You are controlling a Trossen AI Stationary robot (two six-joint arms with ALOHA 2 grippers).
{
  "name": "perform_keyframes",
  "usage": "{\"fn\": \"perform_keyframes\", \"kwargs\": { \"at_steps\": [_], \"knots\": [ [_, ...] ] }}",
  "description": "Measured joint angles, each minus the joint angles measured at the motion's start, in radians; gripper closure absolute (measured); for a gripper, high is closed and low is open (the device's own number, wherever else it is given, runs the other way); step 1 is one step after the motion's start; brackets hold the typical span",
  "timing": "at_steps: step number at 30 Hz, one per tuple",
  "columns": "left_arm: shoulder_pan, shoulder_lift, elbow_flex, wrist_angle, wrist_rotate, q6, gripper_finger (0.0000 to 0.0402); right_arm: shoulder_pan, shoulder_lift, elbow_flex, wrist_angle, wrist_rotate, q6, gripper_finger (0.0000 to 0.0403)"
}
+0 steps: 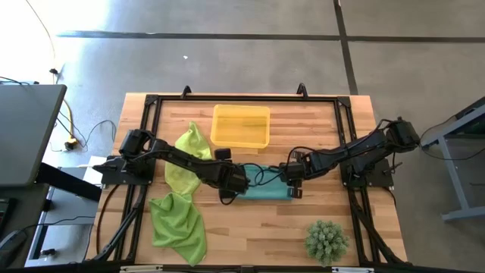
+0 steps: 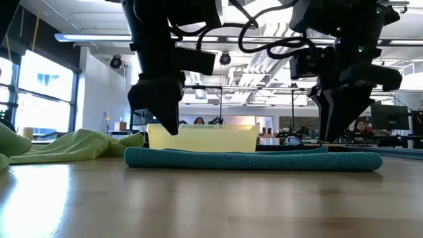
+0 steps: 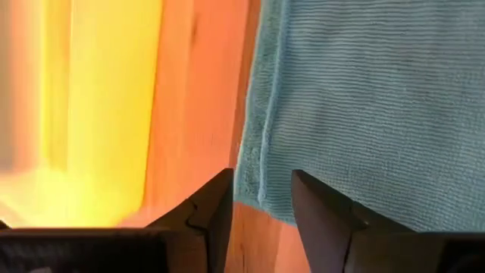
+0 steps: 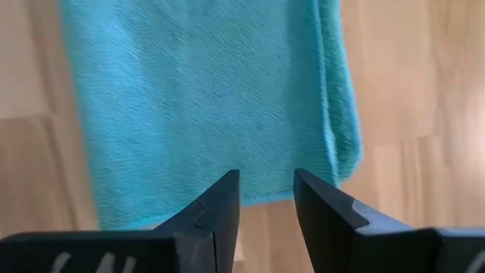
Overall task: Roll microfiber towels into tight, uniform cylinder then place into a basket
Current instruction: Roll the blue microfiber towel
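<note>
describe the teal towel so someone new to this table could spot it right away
Start at the yellow basket at the table's far middle; just in front of it, between the left gripper and the right gripper, lies the teal towel, folded into a long flat strip. The other two towels are lime-green and crumpled.

Teal towel [image 1: 267, 189] largely covered from above by both arms, cut off at the frame edges in each wrist view. Yellow tray [image 3: 91, 114] blurred to a glow beside it. Lime-green towel [image 2: 73, 144] clipped at the low view's edge.
</note>
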Motion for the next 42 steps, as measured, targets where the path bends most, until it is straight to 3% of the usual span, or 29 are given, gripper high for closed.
{"fn": "perform_keyframes", "kwargs": {
  "at_steps": [10, 16, 22, 25, 28, 33, 36, 42],
  "knots": [
    [-0.014, -0.001, -0.031, 0.126, 0.338, -0.009, 0.0293, 0.0, 0.007, 0.0, 0.046, -0.057, 0.13, 0.0286],
    [-0.029, -0.001, -0.109, 0.245, 0.365, 0.001, 0.0306, 0.0, 0.088, 0.0, 0.046, -0.058, 0.185, 0.0286],
    [-0.028, -0.003, -0.143, 0.279, 0.36, -0.082, 0.0313, 0.001, 0.174, 0.007, 0.047, -0.028, 0.181, 0.0286],
    [-0.033, -0.004, -0.145, 0.289, 0.388, -0.151, 0.0314, 0.0, 0.183, 0.007, 0.051, 0.026, 0.153, 0.0286],
    [-0.041, -0.002, -0.146, 0.372, 0.465, -0.227, 0.0314, -0.004, 0.177, 0.004, 0.062, 0.149, 0.088, 0.0286],
    [-0.056, 0.001, -0.147, 0.564, 0.605, -0.191, 0.0314, -0.018, 0.174, -0.003, 0.086, 0.336, -0.044, 0.0286],
    [-0.051, -0.002, -0.146, 0.57, 0.593, -0.145, 0.0314, -0.039, 0.172, 0.02, 0.048, 0.361, -0.054, 0.0286],
    [-0.023, -0.008, -0.089, 0.419, 0.593, -0.116, 0.0314, -0.028, 0.157, 0.109, -0.089, 0.36, 0.019, 0.0286]
  ]
}}
